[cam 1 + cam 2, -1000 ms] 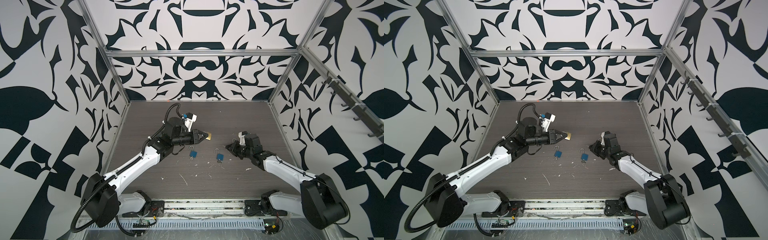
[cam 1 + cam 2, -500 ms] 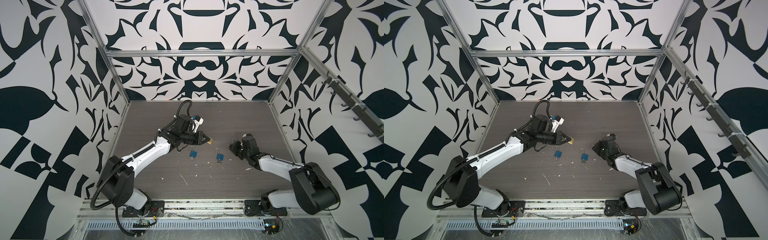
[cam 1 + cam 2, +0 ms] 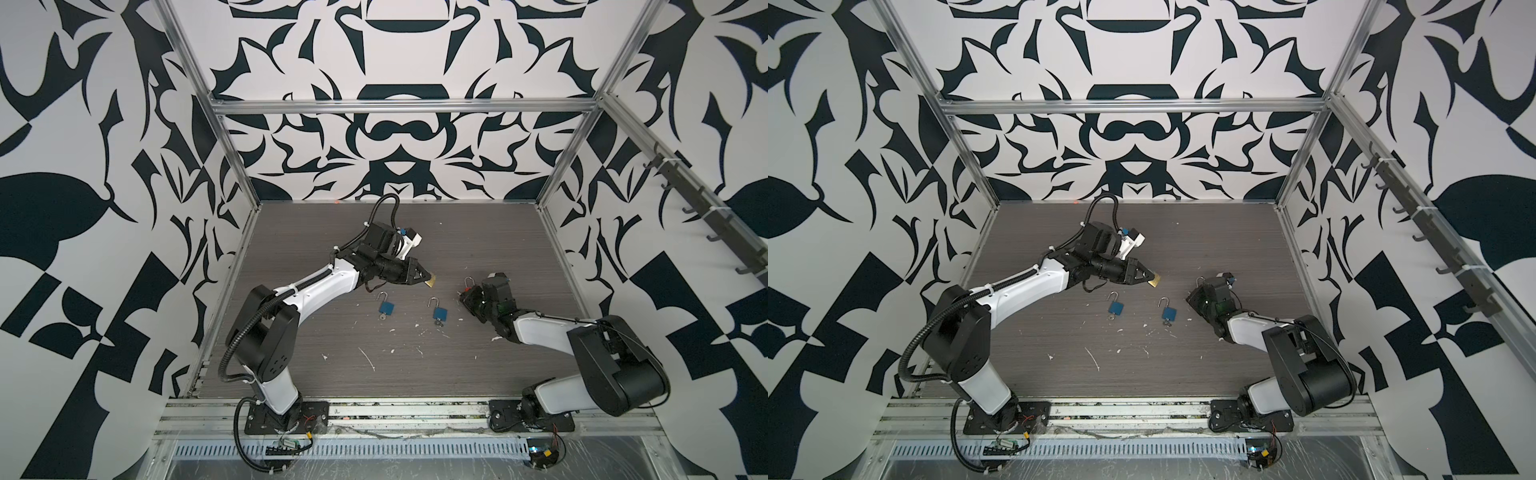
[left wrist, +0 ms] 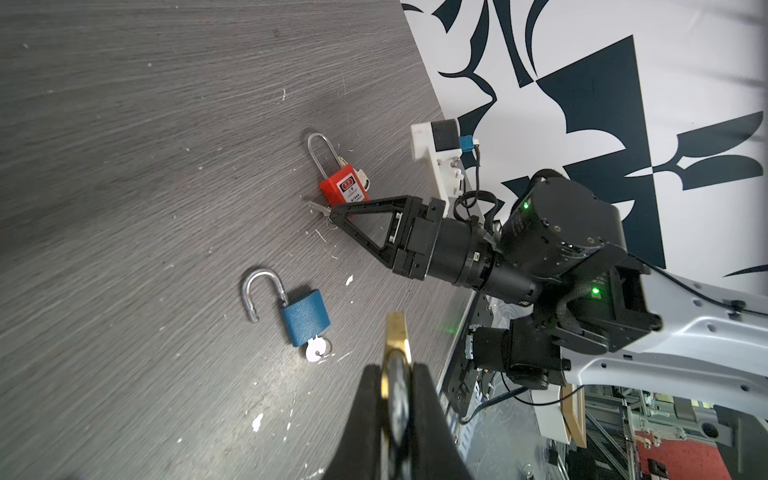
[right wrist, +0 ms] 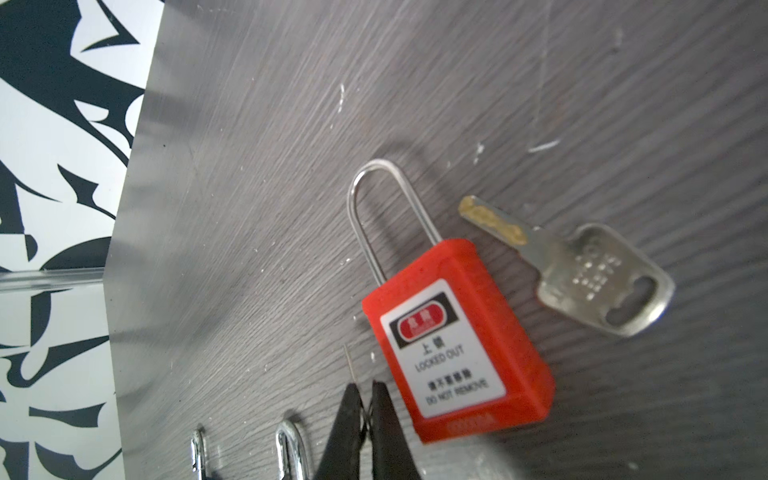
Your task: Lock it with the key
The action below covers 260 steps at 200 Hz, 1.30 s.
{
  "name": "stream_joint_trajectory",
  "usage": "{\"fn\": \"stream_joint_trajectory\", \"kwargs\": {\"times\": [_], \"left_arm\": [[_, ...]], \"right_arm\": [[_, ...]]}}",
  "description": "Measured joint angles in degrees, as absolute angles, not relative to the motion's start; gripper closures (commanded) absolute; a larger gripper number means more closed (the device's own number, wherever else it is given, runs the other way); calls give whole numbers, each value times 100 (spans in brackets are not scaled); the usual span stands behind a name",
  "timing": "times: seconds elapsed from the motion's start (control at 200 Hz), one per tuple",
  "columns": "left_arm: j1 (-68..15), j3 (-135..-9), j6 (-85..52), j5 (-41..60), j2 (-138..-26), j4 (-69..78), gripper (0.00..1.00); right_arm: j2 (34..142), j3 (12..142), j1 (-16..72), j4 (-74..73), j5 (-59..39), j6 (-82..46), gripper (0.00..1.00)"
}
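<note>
My left gripper [image 3: 426, 277] [image 4: 395, 368] hovers above the table's middle, shut on a brass padlock [image 4: 395, 336] that juts past its tips [image 3: 1154, 281]. My right gripper [image 3: 463, 296] [image 5: 363, 384] sits low at the right, shut on a thin key [image 5: 348, 361] seen edge-on; its blade pokes past the tips in the left wrist view [image 4: 316, 206]. Next to those tips lies a red padlock [image 5: 453, 345] [image 4: 344, 192] with its shackle closed. A loose silver key [image 5: 582, 270] rests beside it.
Two blue padlocks [image 3: 387, 307] [image 3: 440, 312] lie on the dark table between the arms, shackles open and keys in their bases [image 4: 316, 348]. White scraps [image 3: 365, 357] dot the front of the table. Patterned walls [image 3: 374, 158] close in the sides and back.
My left gripper has sunk a little and shifted right with the brass padlock. Both arms have re-posed, while my right gripper's tips stay by the red padlock.
</note>
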<state>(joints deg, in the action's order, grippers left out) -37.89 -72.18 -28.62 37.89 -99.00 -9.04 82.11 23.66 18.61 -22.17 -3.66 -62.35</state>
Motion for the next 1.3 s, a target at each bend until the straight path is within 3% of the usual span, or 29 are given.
{"fn": "stream_joint_trajectory", "kwargs": {"times": [0.2,0.435,0.865,1.045,1.3], "left_arm": [[-3833,-7483,-2845,3959,-10363,-919,100],[-3992,-7712,-2720,4016,-10726,-1007,100],[-4136,-9170,-2051,4200,-12256,-1855,100],[-4239,-10294,-1575,4445,-13047,-2606,100],[-4418,-11236,-943,4654,-13837,-3667,100]], "right_arm": [[8213,2274,1861,-2224,-336,-6287,73],[7800,2171,1861,-2060,-318,-6307,68],[4600,2180,1861,84,-91,-5975,66],[4191,2180,1861,622,-80,-5894,67],[4399,2158,1861,644,-172,-5870,67]]}}
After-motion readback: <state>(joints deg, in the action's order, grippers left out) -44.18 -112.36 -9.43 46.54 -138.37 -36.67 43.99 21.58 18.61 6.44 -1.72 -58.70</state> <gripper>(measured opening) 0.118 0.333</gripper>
